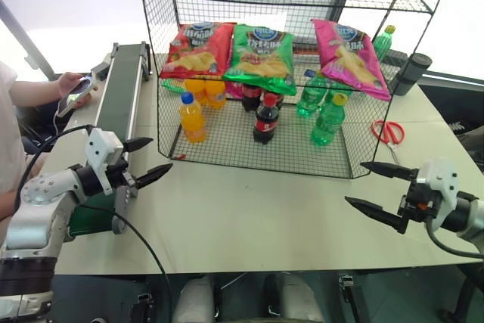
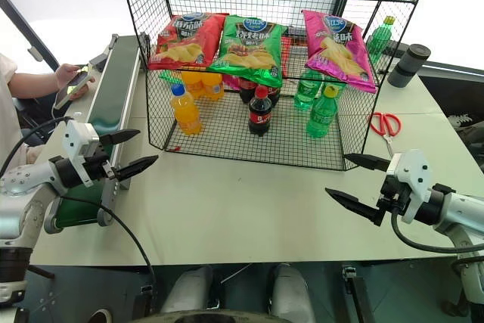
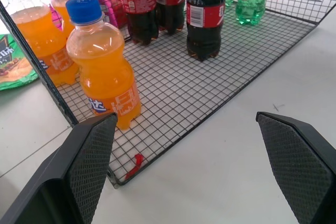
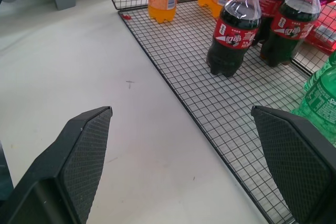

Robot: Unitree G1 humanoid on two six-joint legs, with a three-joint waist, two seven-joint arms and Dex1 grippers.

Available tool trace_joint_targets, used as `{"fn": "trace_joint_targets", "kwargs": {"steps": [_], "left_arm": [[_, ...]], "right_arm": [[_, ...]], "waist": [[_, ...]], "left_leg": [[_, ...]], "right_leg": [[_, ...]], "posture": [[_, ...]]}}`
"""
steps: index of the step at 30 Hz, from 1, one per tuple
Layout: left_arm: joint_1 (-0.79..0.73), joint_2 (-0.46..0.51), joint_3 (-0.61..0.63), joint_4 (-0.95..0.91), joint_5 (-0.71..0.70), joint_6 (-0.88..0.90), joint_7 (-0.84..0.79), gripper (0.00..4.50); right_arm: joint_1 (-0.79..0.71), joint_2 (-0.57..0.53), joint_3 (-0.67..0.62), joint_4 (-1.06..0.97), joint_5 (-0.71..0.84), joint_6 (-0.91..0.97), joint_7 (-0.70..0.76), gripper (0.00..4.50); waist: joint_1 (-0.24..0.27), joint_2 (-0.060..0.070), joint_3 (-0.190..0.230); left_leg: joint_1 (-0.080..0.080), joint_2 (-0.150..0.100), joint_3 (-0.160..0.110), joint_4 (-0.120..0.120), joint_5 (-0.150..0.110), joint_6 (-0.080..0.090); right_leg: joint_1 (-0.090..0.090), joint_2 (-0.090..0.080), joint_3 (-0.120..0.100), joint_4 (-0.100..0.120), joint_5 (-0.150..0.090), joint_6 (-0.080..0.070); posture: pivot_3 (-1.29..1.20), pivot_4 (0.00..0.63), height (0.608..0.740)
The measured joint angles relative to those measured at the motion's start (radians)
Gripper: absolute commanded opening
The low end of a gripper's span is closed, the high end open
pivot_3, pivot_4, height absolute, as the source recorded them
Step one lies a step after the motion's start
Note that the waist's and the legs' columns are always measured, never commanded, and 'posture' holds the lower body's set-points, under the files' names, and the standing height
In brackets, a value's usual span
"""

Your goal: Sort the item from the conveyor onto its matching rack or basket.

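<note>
Head views: glossy magenta-pink crisp bag with round blue logo lies sloped on the middle tier of the large black wire-grid rack, at its right end, beside a green crisp bag and a red crisp bag. Top tier packets are cut off by the frame edge. Orange, cola and green bottles stand on the bottom grid; some are half hidden behind the bags. Long dark-green conveyor belt with grey side rails runs along the left of the white table; its near end is covered by the left arm. Left gripper hangs released, fingers spread, holding nothing. Right gripper likewise spread and empty. Red-handled scissors lie right of the rack. A person's hand holds a phone beyond the belt.

Left wrist view: 2 black fingers wide apart over the table; an orange bottle stands at the rack's corner.

Right wrist view: fingers apart; a cola bottle stands on the grid.
</note>
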Motion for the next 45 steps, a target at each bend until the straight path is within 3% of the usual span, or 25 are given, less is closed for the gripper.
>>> {"fn": "trace_joint_targets", "kwargs": {"steps": [45], "left_arm": [[-0.035, -0.039, -0.005, 0.029, 0.034, -0.047, 0.025, 4.50]], "right_arm": [[-0.063, -0.011, 0.066, 0.059, -0.049, -0.038, 0.004, 4.43]], "waist": [[-0.002, 0.000, 0.000]], "left_leg": [[0.001, 0.000, 0.001, 0.000, 0.000, 0.000]], "right_leg": [[0.000, 0.000, 0.000, 0.001, 0.000, 0.000]], "posture": [[0.00, 0.150, 0.740]]}}
